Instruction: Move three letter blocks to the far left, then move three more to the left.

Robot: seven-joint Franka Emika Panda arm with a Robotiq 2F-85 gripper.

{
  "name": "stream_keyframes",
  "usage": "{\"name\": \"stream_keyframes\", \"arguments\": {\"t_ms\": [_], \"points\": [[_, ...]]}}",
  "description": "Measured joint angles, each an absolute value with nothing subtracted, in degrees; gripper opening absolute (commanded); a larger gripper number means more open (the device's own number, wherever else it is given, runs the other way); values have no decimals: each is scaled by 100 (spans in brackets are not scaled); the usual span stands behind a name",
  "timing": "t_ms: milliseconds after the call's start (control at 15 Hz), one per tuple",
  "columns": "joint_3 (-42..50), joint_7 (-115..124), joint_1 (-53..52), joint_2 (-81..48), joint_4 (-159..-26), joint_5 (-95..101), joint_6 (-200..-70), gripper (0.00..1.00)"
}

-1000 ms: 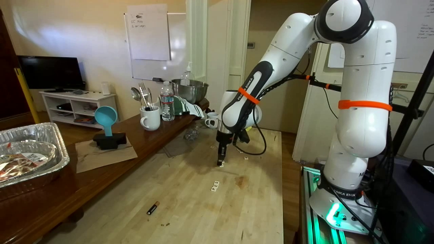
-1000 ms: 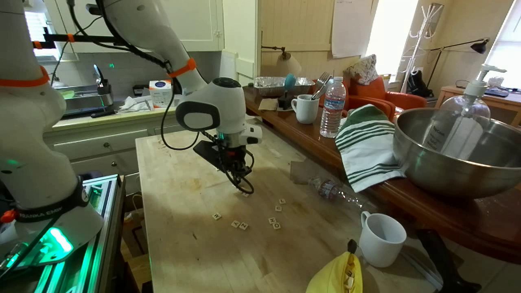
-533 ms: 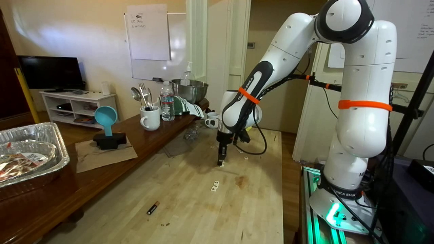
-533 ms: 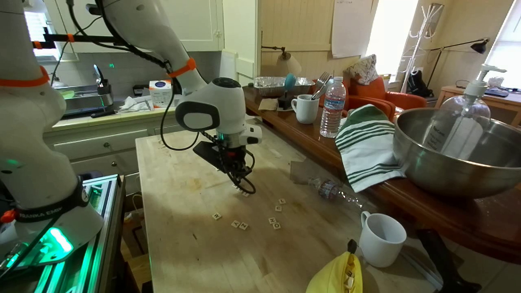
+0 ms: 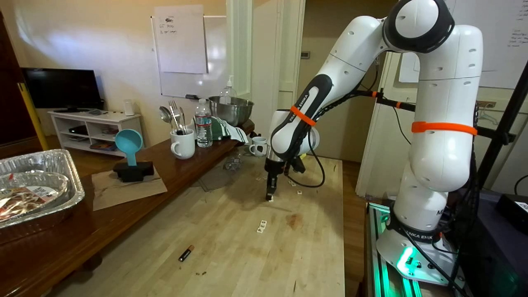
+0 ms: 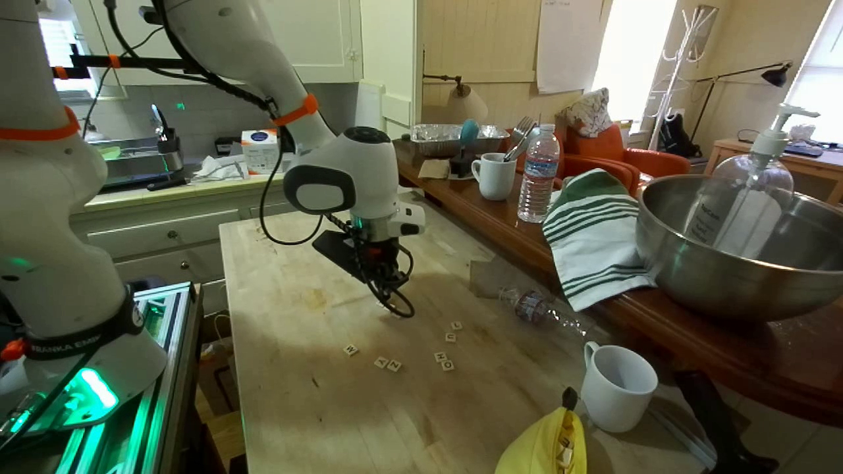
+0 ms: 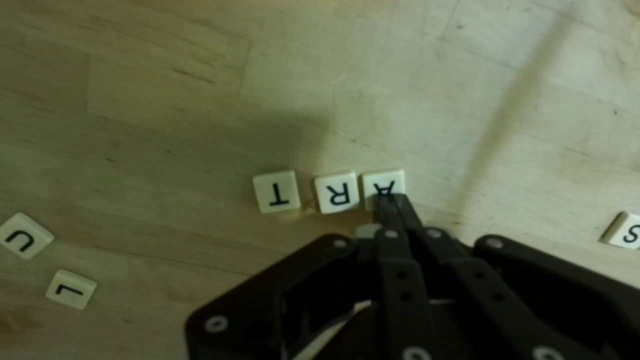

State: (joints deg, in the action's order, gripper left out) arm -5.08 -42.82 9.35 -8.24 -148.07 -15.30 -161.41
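In the wrist view, my gripper (image 7: 391,196) is shut, its fingertips together over the near edge of the block A (image 7: 383,181). Contact with it cannot be told. Block R (image 7: 337,193) is close beside A, and block T (image 7: 277,191) is beyond a small gap, in a rough row. Blocks U (image 7: 24,236) and L (image 7: 71,289) lie left; block S (image 7: 625,231) is at the right edge. In an exterior view, the gripper (image 5: 270,197) points down at the table behind three lined-up blocks (image 5: 262,226). More blocks, such as W (image 6: 351,350) and O (image 6: 448,365), lie apart.
A battery (image 5: 186,253) lies on the table (image 5: 231,272). A raised wooden counter (image 5: 152,181) runs along one side. A clear bottle (image 6: 543,311), a white mug (image 6: 618,387), a yellow pouch (image 6: 546,444) and a dark handle (image 6: 721,421) are on the table.
My gripper has shifted very slightly, a little right and up in an exterior view. Less of the blocks behind its cable shows. The other blocks have not moved.
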Motion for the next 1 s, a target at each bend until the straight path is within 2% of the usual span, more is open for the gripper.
{"name": "stream_keyframes", "arguments": {"t_ms": [1000], "points": [[-429, -4284, 975, -824, -14805, -1530, -16141, 0]]}}
